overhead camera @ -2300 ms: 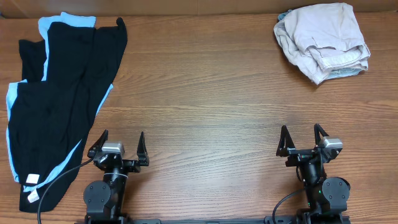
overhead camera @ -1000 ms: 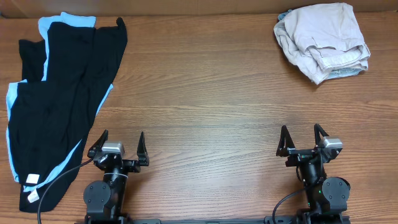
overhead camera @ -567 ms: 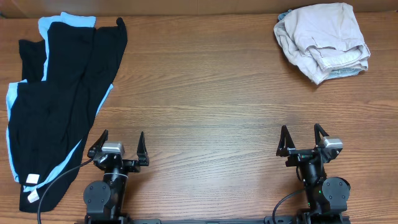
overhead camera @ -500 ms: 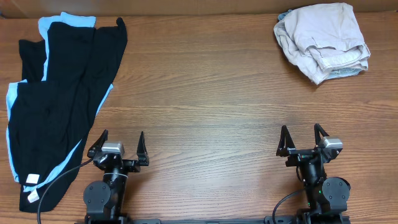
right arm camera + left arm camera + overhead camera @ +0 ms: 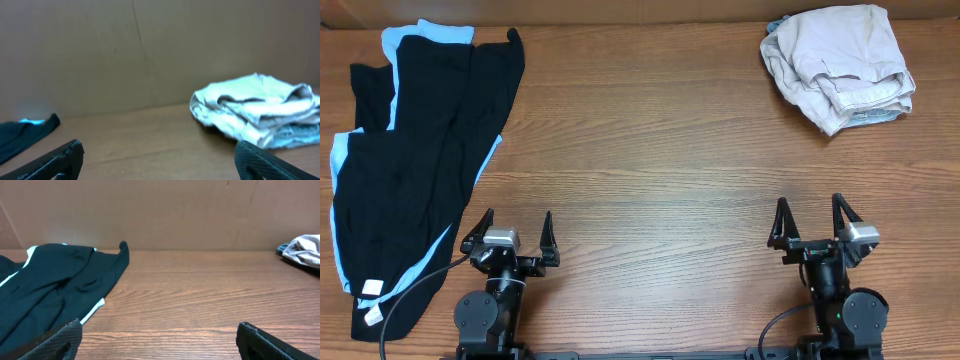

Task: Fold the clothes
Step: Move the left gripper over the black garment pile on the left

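Note:
A black garment with light blue trim (image 5: pixel 415 150) lies spread out at the left of the wooden table; it also shows in the left wrist view (image 5: pixel 50 285) and its tip shows in the right wrist view (image 5: pixel 25 132). A crumpled beige garment (image 5: pixel 840 65) lies at the back right; it shows in the right wrist view (image 5: pixel 257 110) and at the edge of the left wrist view (image 5: pixel 302 250). My left gripper (image 5: pixel 510 232) is open and empty near the front edge, just right of the black garment. My right gripper (image 5: pixel 812 220) is open and empty at the front right, far from the beige garment.
A brown cardboard wall (image 5: pixel 160 215) stands behind the table's far edge. A black cable (image 5: pixel 415 290) runs from the left arm base over the black garment's lower end. Bare wood (image 5: pixel 650 150) lies between the two garments.
My right gripper has risen slightly, and its wrist view is blurred. The left arm and both garments have not moved.

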Tool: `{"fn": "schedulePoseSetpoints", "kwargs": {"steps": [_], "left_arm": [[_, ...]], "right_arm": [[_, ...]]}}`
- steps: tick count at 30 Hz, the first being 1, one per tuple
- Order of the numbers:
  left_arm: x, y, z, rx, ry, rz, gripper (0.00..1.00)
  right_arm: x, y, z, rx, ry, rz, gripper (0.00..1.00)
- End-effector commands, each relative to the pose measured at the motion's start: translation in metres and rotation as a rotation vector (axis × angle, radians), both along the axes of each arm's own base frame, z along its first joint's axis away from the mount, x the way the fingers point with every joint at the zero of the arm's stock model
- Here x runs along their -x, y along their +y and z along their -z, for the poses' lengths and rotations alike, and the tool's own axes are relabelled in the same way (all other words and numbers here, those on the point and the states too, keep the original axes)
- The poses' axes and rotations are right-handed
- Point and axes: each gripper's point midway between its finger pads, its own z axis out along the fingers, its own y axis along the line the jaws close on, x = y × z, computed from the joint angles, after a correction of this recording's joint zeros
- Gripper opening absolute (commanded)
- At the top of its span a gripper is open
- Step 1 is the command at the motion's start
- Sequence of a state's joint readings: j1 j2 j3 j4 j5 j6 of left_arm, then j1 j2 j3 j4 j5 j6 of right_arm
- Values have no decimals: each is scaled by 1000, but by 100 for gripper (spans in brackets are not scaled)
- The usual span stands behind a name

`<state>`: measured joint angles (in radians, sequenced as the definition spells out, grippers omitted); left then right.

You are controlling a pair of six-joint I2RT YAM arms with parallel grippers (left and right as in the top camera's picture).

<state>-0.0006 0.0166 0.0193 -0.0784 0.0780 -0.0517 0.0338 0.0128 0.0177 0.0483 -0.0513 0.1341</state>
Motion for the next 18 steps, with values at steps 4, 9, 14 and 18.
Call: {"fn": "schedulePoseSetpoints", "kwargs": {"steps": [4,9,14,18], "left_arm": [[2,-2,-14,9,-39,7,100],[7,-2,-48,32,-102,7,100],[18,-2,-81,35,-134,7,100],[28,-5,-106,52,-170,25,100]], "right_arm": [[3,0,-17,0,-80,0,100],[7,2,-31,0,-113,-7,100],[13,7,-51,6,-136,-37,100],[21,6,-69,9,-114,-36,100]]}}
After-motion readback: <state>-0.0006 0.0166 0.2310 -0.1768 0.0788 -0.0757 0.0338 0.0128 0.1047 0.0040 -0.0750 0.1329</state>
